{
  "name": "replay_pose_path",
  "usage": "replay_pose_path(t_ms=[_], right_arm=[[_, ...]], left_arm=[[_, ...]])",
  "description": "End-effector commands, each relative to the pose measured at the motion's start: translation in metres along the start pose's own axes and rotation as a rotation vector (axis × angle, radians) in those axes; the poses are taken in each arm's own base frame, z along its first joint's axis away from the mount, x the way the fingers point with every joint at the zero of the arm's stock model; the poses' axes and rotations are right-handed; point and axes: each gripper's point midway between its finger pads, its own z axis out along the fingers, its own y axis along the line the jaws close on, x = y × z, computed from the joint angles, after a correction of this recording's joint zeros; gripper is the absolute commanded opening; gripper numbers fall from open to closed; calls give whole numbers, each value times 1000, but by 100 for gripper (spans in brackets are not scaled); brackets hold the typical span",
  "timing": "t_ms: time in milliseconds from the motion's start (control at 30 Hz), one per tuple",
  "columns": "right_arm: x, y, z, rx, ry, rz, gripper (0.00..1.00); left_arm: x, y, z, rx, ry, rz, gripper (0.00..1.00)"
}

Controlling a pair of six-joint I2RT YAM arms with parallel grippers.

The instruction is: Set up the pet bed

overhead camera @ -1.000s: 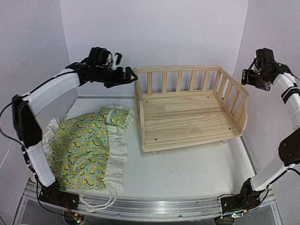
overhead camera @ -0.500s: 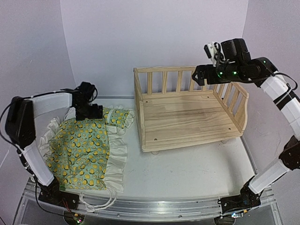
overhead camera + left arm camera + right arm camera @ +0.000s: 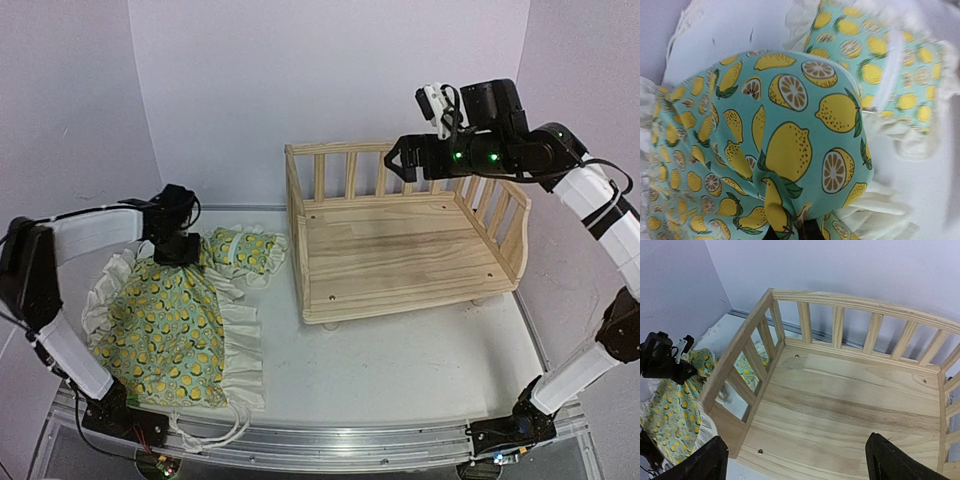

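Observation:
The pale pine pet bed (image 3: 400,255) stands at the back right with its slatted floor (image 3: 850,400) bare. On the table to its left lies the lemon-print cushion (image 3: 170,330) with a cream ruffle. The small matching pillow (image 3: 245,250) sits between the cushion and the bed's left side. My left gripper (image 3: 183,250) is shut on a bunched fold at the cushion's far edge (image 3: 785,215), and its fingers are mostly hidden by cloth. My right gripper (image 3: 395,160) hovers open above the bed's back rail, its fingertips (image 3: 705,465) wide apart over the floor.
Purple walls close in the table at the back and on both sides. A white cord (image 3: 215,432) trails from the cushion's near edge by the metal front rail (image 3: 330,440). Bare white tabletop (image 3: 400,370) lies in front of the bed.
My left gripper came down from above the bed's corner onto the cushion and shut on its far edge, drawing the cloth in. The right arm swung left to above the bed's back rail.

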Motion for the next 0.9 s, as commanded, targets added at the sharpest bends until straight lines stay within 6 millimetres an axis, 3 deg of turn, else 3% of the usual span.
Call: replay_pose_path(t_ms=[0,33,133,267,433,633,667,767,867], right_arm=[[-53,53,-20,-298,-168,70,96],[-60,65,-23,-370,-187,94,96],[-76,108,-30,-637,-231,168,98],[-99,159,-33,-865,-283,218,98],[-105,204,-1,-884,-281,236,98],[-82,260,28,-930,-223,217,98],[-77,266,32,-927,-209,226,98],[-69,278,39,-902,-192,263,84],[-63,272,42,-798,-206,296,81]], left_arm=[[-51,-39,-135,385,-366,106,0],[-50,-53,-166,515,-427,155,0],[-41,-72,-244,759,-620,276,0],[-33,-80,-296,919,-752,352,0],[-27,-88,-321,1021,-781,385,0],[-24,-90,-333,1071,-790,387,0],[-23,-90,-336,1076,-794,388,0],[-22,-89,-342,1086,-808,388,0],[-22,-86,-346,1081,-826,385,0]])
